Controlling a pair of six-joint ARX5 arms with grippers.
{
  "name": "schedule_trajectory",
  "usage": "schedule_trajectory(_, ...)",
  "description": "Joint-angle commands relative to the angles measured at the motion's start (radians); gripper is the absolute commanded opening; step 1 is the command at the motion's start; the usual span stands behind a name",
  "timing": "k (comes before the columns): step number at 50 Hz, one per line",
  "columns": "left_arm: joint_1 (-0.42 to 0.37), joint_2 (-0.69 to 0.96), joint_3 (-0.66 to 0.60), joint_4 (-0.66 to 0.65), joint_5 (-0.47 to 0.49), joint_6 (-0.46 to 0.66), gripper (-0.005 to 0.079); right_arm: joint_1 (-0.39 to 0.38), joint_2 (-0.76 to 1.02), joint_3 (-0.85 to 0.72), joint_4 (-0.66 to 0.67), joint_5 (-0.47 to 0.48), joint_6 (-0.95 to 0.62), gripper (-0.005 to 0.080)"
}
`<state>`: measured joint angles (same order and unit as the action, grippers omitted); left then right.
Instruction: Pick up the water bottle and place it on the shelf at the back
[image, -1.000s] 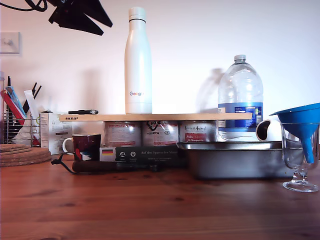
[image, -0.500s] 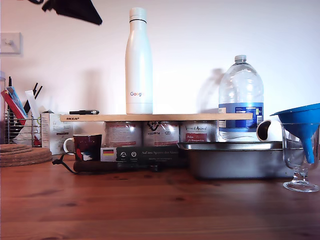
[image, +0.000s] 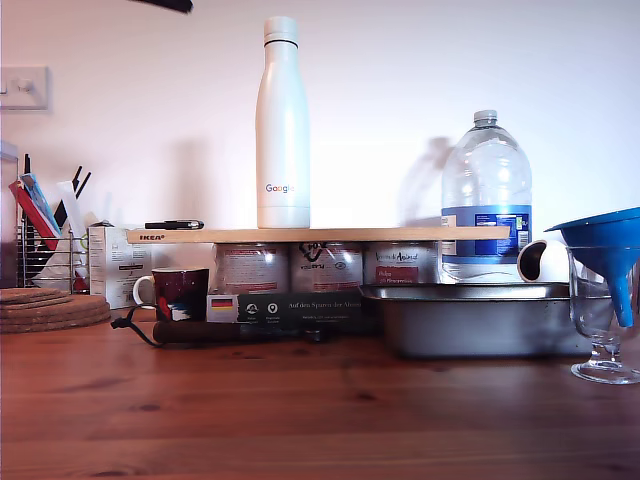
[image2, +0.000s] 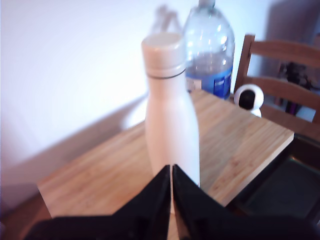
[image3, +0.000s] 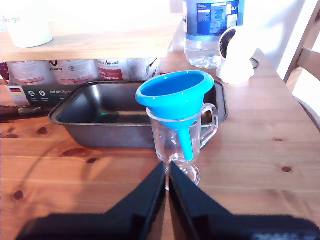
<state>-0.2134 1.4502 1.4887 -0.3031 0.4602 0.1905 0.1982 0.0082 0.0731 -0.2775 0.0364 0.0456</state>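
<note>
1. My second gripper (image3: 167, 167), jaws pressed together, hangs over the tabletop (image: 320, 420).
2. My first gripper (image2: 171, 172), jaws pressed together, holds nothing.
3. The water bottle (image: 283, 125) stands upright on the shelf (image: 400, 234), upper centre of the exterior view; probably rigid, slippery, tippy, so best held mid-body.

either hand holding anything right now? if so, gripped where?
Nothing held. My first hand is shut and empty behind the water bottle, which stands free on the shelf. My second hand is shut, empty.

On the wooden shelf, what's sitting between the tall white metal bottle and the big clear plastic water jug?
Nothing. In the exterior view, the light-wood shelf is bare from the white Google bottle to the clear water jug; the first wrist view shows the same bare wood.
</note>
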Motion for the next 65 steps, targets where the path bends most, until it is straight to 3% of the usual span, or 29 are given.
schedule_trajectory(1, 0.002, -0.026, -0.067, 0.041, -0.003, -0.014, -0.002, 0.002, -0.006, -0.003, 0.014, 0.001, -0.019, -0.0012)
schedule_trajectory(31, 0.001, -0.343, -0.681, 0.42, -0.097, -0.137, -0.002, 0.002, -0.006, -0.003, -0.002, 0.001, -0.027, -0.0012)
schedule_trajectory(43, 0.001, -0.427, -0.812, 0.459, -0.125, -0.148, -0.002, 0.002, -0.006, -0.003, -0.09, 0.0, -0.019, -0.0012)
schedule_trajectory(65, 0.001, -0.628, -1.027, 0.516, -0.153, -0.225, -0.002, 0.002, -0.006, -0.003, -0.088, 0.0, -0.019, -0.0012)
